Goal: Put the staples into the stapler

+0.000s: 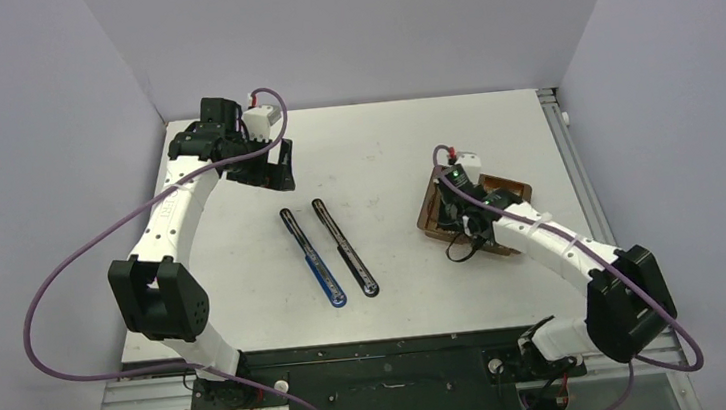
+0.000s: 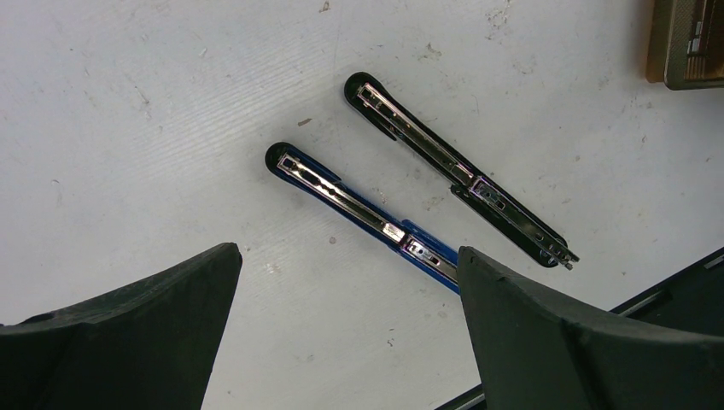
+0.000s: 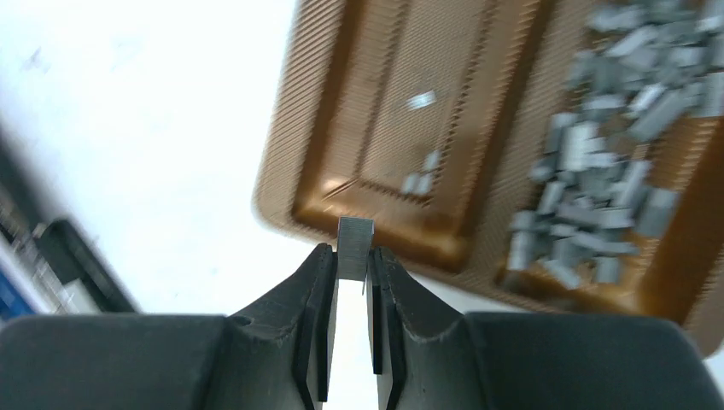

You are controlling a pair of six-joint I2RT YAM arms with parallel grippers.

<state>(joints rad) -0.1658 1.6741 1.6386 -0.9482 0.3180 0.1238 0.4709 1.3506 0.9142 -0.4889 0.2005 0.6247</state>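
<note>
Pinching staple strip (image 3: 356, 236) in right gripper (image 3: 352, 256), tray (image 3: 286, 162) blurred, blue stapler (image 2: 365, 215) end hidden

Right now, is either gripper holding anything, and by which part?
The right gripper pinches a small staple block by one end. The left gripper is open, holding nothing.

Lab: white table (image 1: 383, 143), bare partition walls (image 1: 362, 24)
</note>
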